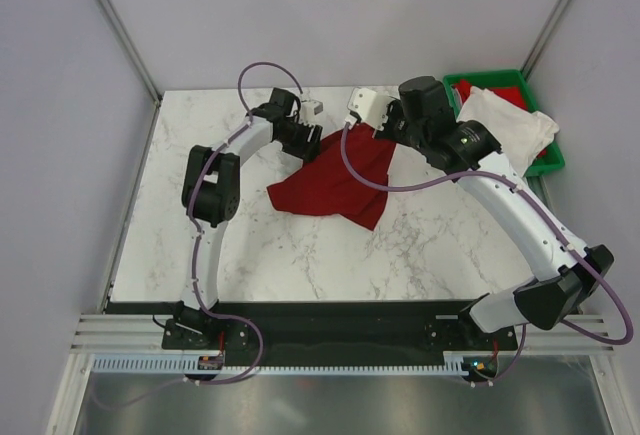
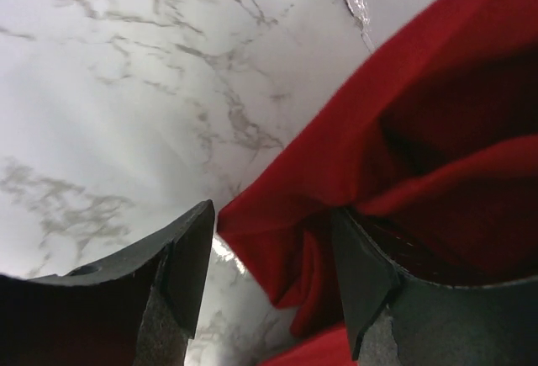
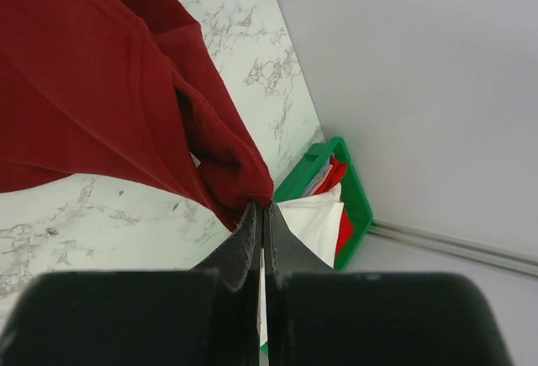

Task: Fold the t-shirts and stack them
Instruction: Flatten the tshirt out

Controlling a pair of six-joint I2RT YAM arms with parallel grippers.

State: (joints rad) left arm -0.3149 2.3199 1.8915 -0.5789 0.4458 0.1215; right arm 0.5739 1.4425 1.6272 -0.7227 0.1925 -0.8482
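a: how does the dark red t-shirt [image 1: 340, 180] look?
b: plain and crumpled, lying in loose folds at the far middle of the counter [image 1: 200, 245], its far edge lifted between the two arms.
a: which way does it run?
b: its long axis slants from the far right to the near left.
a: and the fingers?
b: the right gripper [image 3: 262, 210] has its fingers pinched together on the hem. the left gripper [image 2: 273, 223] has its fingers apart, with cloth between them.
a: the other shirt?
b: the off-white t-shirt [image 1: 505, 125] is draped over the green bin [image 1: 490, 77], far right.
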